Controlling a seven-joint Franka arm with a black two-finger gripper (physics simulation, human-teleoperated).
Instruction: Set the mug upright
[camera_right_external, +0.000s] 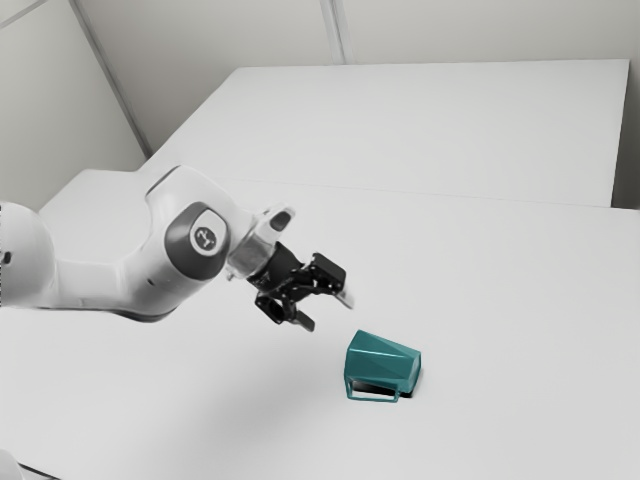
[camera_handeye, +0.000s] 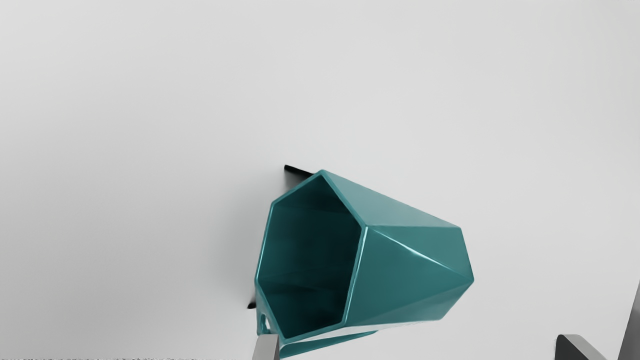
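Your gripper (camera_right_external: 326, 311) hangs above the white, smooth table (camera_right_external: 530, 300), its two fingers wide apart with nothing held between them. From it, in the exterior view, you find the teal, faceted, glossy mug (camera_right_external: 383, 362) at about four to five o'clock, near the gripper but apart from it. The mug lies on its side, the wide mouth (camera_handeye: 310, 260) facing nine o'clock in that view, the narrower base toward three, and the thin teal handle (camera_right_external: 372, 400) on the six o'clock side, down by the tabletop. A black patch shows beneath the mug; you can't tell from here what it is.

For room, you have bare tabletop all round the mug, with a broad stretch from twelve to three o'clock of it. A thin line crosses the white surface well beyond the mug, toward twelve, and the far edge lies past that, before the pale walls (camera_right_external: 480, 30). A side edge of the far section drops off toward one o'clock, well apart from the mug. In the wrist view one fingertip (camera_handeye: 266, 348) overlaps your sight of the handle.

Your count: one arm (camera_right_external: 110, 285), one gripper, two fingers, one mug, one handle.
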